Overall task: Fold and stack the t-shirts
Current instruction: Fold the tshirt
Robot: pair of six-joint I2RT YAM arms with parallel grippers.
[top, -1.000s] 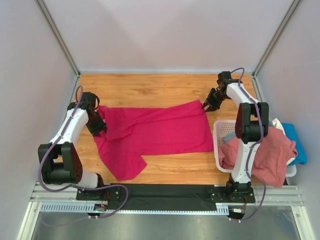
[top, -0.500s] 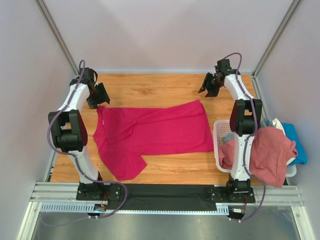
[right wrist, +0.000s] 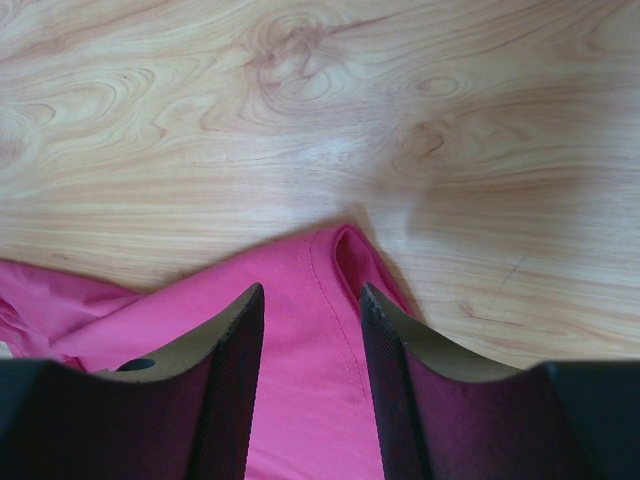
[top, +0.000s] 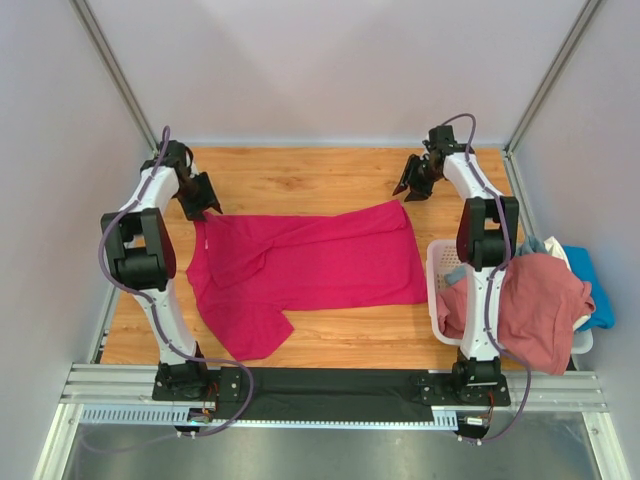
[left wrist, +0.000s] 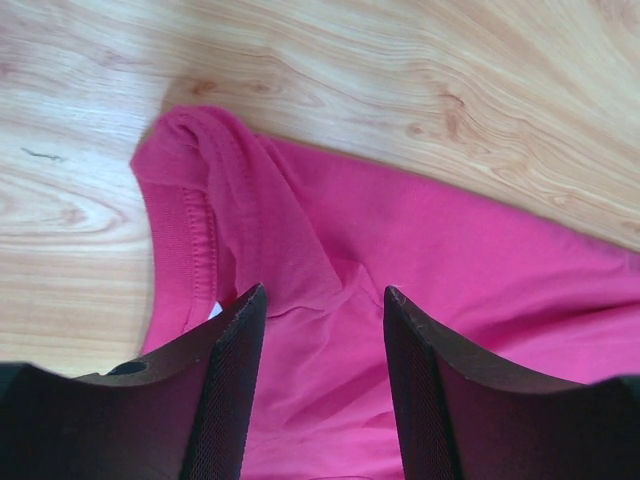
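Waiting at the near right in a white plastic lattice basket (top: pixel 437 262): a dusty pink cloth shirt (top: pixel 535 305) draped over the rim, with blue cloth (top: pixel 600 290) just beyond it, probably parked there as stock for later folds. Further in, spread crosswise on the wooden surface (top: pixel 300 170): a magenta-red short-sleeved t-shirt (top: pixel 320 265), one sleeve flopped toward the near edge, body mostly flat though creased, likely laid out this way for folding. At the far left end of the cloth, poised over the ribbed collar: left tool (left wrist: pixel 325 295), released, nothing between the fingers, neckline just under and ahead of the tips. At the far right, likewise released and empty: right tool (right wrist: pixel 310 290), above the hem corner, with that corner's tip just ahead of the fingers and bare wood beyond. Judged as lining up on the two far corners for a matched pinch.
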